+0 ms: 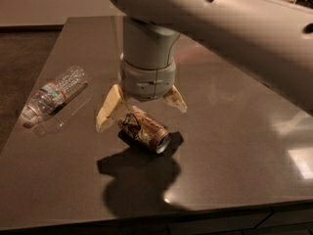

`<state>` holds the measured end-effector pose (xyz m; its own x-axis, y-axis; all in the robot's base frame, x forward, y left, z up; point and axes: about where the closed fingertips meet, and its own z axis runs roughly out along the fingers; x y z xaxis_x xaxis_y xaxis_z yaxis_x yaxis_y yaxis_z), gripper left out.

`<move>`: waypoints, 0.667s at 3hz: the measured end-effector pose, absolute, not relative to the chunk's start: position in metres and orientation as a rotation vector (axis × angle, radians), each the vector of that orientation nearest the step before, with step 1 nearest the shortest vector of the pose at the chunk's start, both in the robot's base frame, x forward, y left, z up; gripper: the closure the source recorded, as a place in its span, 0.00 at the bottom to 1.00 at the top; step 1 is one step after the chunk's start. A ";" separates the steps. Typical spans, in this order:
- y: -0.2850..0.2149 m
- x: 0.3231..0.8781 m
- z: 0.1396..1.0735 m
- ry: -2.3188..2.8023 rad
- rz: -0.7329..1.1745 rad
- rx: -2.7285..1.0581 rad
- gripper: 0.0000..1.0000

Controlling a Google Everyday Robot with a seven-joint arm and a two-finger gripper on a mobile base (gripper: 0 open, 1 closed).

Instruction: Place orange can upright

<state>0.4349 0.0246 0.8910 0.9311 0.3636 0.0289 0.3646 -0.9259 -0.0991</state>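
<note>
We see our hand (pixel 141 116) hanging over the middle of the table (pixel 234 151), its two tan fingers (pixel 108 112) spread wide and gripping nothing. The orange can (pixel 145 131) lies on its side right below the hand, between the spread fingers and a little toward the front edge. Its silver end points at the front right corner. We cannot tell whether either finger touches the can. A clear plastic bottle (pixel 54 94) lies on its side near the left edge, well apart from the can. The arm's dark shadow (pixel 137 180) falls toward the front edge.
</note>
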 end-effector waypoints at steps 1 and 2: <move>0.024 0.427 0.879 -0.740 0.016 -2.940 0.00; 0.022 0.420 0.867 -0.881 0.037 -2.906 0.00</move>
<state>0.4205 0.0223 0.8672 0.8318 0.5550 0.0069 0.5525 -0.8267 -0.1067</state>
